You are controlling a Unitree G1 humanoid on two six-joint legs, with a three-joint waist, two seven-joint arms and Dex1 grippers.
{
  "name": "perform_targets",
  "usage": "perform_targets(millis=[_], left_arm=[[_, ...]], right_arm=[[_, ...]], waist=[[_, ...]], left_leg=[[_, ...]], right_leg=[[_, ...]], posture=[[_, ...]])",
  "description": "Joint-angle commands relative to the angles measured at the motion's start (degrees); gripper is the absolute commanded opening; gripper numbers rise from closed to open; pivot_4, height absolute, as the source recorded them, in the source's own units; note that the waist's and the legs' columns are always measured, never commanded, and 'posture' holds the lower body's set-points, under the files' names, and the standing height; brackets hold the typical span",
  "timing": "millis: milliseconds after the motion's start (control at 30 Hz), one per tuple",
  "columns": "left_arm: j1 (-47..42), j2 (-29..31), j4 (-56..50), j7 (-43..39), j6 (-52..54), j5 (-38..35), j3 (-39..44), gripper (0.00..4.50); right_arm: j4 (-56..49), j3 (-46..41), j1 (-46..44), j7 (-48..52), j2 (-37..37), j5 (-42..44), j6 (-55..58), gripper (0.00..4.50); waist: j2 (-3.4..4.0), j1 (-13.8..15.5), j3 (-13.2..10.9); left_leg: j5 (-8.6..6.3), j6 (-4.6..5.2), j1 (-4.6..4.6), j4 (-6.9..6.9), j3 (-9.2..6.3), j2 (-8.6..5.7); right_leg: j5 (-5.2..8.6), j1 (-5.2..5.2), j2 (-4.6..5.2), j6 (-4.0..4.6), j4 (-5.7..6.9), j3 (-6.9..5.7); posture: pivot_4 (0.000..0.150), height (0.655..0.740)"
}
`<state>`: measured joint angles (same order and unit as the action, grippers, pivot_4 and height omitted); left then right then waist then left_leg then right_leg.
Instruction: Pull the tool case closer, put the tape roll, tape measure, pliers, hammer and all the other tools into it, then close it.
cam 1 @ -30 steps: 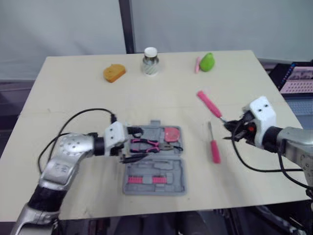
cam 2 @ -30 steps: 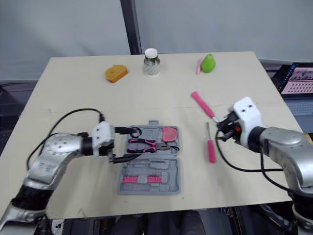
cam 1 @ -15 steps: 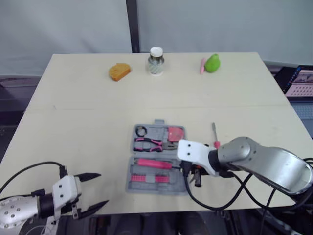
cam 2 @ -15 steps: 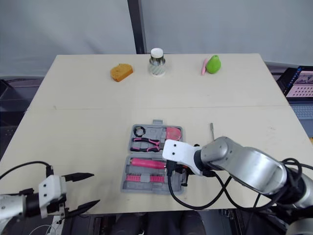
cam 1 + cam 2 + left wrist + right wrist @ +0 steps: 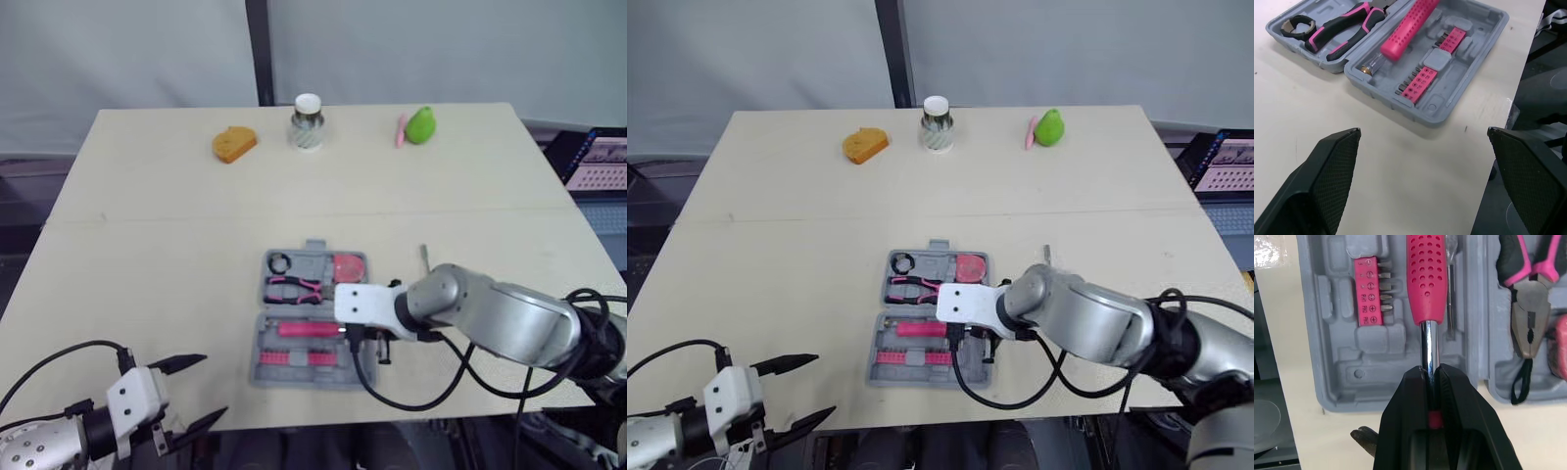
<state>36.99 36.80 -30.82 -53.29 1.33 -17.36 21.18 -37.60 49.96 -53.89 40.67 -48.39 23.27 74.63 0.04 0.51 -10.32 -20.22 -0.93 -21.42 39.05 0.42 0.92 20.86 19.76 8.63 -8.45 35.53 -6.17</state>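
The grey tool case (image 5: 364, 370) lies open at the table's middle front. Its far half holds the black tape roll (image 5: 282, 262), the pink-and-black pliers (image 5: 294, 288) and the pink tape measure (image 5: 345, 266). The pink-handled hammer (image 5: 1426, 279) lies in the near half beside a strip of bits (image 5: 1371, 291). My right gripper (image 5: 1430, 369) is shut on the hammer's chrome shaft, at the case's right side (image 5: 370, 345). My left gripper (image 5: 211, 387) hangs open at the front left, over the table edge. A screwdriver (image 5: 423, 255) lies on the table behind my right arm.
Along the far edge stand an orange block (image 5: 233, 144), a white-capped jar (image 5: 307, 122), a green pear (image 5: 419, 124) and a pink pen (image 5: 398, 129). A laptop (image 5: 600, 157) sits off the table's right side.
A second ago my left gripper was at the case's left side and my right gripper was by the pink tools on the table. Now the hammer is in the case and my left arm has drawn back.
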Motion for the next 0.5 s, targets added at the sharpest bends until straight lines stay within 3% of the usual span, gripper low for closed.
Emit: perform_targets(millis=[33, 500], left_arm=[[1.1, -0.2, -2.0, 0.7, 0.2, -0.7, 0.6, 4.50], [-1.8, 0.6, -1.2, 1.4, 1.6, -0.4, -0.5, 4.50]], right_arm=[[-0.4, 0.0, -0.7, 1.3, 1.2, -1.5, -1.3, 0.03], [1.6, 0.4, 1.4, 0.7, 5.5, -3.7, -1.4, 0.03]], waist=[[0.00, -0.2, 0.0], [0.00, -0.7, 0.0]], left_leg=[[0.00, 0.00, 0.00, 0.00, 0.00, 0.00], [-0.02, -0.01, 0.00, -0.04, 0.00, 0.01]], right_leg=[[0.00, 0.00, 0.00, 0.00, 0.00, 0.00], [0.00, 0.03, -0.01, 0.00, 0.00, 0.00]], posture=[[0.150, 0.7400], [0.150, 0.7400]])
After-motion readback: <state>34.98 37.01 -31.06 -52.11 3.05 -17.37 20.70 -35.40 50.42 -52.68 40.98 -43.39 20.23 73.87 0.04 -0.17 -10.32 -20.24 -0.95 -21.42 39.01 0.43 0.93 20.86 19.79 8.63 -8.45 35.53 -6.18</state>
